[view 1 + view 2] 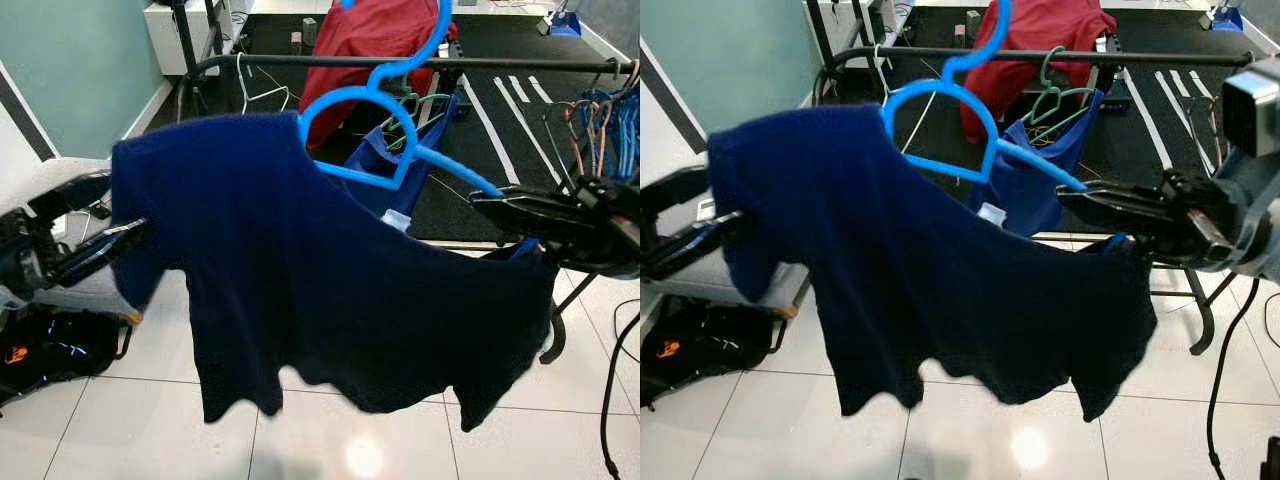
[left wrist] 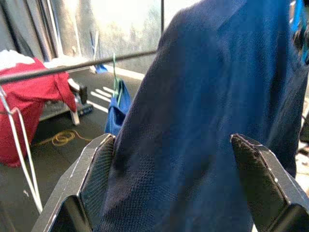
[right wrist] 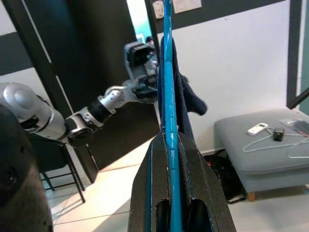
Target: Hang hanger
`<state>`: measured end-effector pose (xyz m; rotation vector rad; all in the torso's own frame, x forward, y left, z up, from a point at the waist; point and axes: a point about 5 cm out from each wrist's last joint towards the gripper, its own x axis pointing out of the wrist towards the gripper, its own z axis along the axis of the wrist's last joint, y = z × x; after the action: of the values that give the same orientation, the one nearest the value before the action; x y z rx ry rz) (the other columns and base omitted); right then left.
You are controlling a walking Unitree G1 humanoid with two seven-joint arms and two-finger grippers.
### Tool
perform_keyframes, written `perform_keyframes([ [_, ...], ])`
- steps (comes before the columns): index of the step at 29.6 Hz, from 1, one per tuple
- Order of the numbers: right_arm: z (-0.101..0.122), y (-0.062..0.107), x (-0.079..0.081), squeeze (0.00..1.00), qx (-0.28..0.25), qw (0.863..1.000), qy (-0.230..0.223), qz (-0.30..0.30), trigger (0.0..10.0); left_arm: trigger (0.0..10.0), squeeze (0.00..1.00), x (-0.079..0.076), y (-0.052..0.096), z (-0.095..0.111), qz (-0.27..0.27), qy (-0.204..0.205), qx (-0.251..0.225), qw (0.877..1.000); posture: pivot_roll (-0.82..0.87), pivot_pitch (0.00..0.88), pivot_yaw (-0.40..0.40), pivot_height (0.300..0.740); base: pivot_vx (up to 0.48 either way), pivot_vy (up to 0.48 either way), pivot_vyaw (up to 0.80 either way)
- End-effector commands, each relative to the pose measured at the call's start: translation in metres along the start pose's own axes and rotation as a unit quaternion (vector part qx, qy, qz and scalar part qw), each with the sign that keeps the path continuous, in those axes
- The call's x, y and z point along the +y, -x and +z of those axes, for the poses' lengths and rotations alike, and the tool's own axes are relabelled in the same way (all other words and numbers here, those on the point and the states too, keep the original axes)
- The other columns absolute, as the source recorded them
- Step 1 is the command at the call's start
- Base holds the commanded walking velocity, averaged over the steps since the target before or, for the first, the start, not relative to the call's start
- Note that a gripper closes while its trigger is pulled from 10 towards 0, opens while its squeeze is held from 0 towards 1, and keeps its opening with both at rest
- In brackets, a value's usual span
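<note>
Pinching the hanger [image 1: 375, 130] arm, the right claw [image 1: 490, 203] is held before the rail [image 1: 400, 61], hook raised for hanging; the shirt [image 1: 320, 270] sleeve is steadied between the spread left claw [image 2: 178, 179].

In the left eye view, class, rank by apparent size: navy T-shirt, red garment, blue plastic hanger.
1. Navy T-shirt, largest, though it is nearest the camera.
2. Red garment, farther back and cut off by the frame.
3. Blue plastic hanger, smallest.
</note>
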<state>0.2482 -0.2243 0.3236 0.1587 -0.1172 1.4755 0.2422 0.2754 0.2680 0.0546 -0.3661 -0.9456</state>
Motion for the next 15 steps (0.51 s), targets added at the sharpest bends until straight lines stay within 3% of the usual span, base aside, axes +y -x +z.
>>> perform_keyframes([
  [1, 0.007, -0.004, 0.005, 0.00, -0.004, 1.000, 0.010, 0.025, 0.0, 10.0, 0.00, 0.001, -0.001, -0.006, 0.002, -0.005, 0.014, 1.000, -0.15, 0.106, 0.021, 0.740, 0.000, 0.000, 0.00],
  [5, 0.009, -0.006, 0.007, 0.00, -0.004, 0.999, 0.013, 0.032, 0.0, 10.0, 0.00, -0.001, -0.011, -0.015, 0.004, 0.003, 0.008, 1.000, -0.15, 0.107, 0.022, 0.740, 0.000, 0.000, 0.00],
  [6, 0.009, -0.006, 0.007, 0.00, -0.004, 0.999, 0.015, 0.032, 0.0, 8.7, 0.00, -0.002, -0.015, -0.017, -0.002, 0.010, 0.002, 1.000, -0.15, 0.107, 0.023, 0.740, 0.000, 0.000, 0.00],
  [8, 0.010, -0.006, 0.007, 0.00, -0.003, 0.999, 0.015, 0.032, 0.0, 8.7, 0.00, -0.003, -0.017, -0.018, -0.006, 0.014, -0.002, 1.000, -0.15, 0.107, 0.023, 0.740, 0.000, 0.000, 0.00],
  [9, 0.010, -0.007, 0.007, 0.00, -0.003, 0.999, 0.016, 0.032, 0.0, 0.0, 0.00, -0.002, -0.018, -0.019, -0.005, 0.019, -0.008, 1.000, -0.15, 0.107, 0.024, 0.740, 0.000, 0.000, 0.00],
  [15, 0.010, -0.007, 0.006, 0.00, -0.001, 0.999, 0.017, 0.027, 0.0, 0.0, 0.00, 0.004, -0.016, -0.014, 0.007, 0.015, -0.016, 1.000, -0.15, 0.110, 0.024, 0.740, 0.000, 0.000, 0.00],
])
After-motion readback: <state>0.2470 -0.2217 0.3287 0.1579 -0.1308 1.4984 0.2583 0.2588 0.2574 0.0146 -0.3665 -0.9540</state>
